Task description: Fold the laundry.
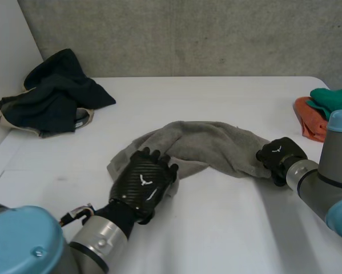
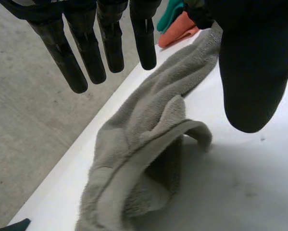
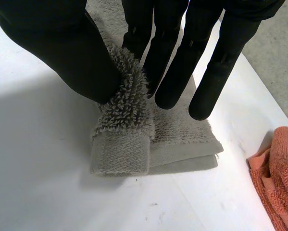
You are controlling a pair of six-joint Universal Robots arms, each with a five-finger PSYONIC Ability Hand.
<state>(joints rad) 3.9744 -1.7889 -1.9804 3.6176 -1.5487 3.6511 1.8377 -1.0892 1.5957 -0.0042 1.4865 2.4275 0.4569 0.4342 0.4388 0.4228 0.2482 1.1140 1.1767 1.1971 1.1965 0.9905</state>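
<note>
A grey terry towel [image 1: 208, 145] lies bunched into a long rope across the middle of the white surface [image 1: 216, 228], arching away from the robot. Its left end is crumpled, a hemmed edge curling up in a loose loop. Its right end is doubled over (hem outward) and pinched by the right hand [image 1: 280, 155]. A dark garment heap [image 1: 53, 94] sits far left; an orange cloth [image 1: 309, 119] and a green cloth [image 1: 333, 97] touch at far right.

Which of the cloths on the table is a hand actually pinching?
The grey towel: the right hand pinches its end between thumb and fingers. The dark pile, orange cloth and green cloth lie untouched.
</note>
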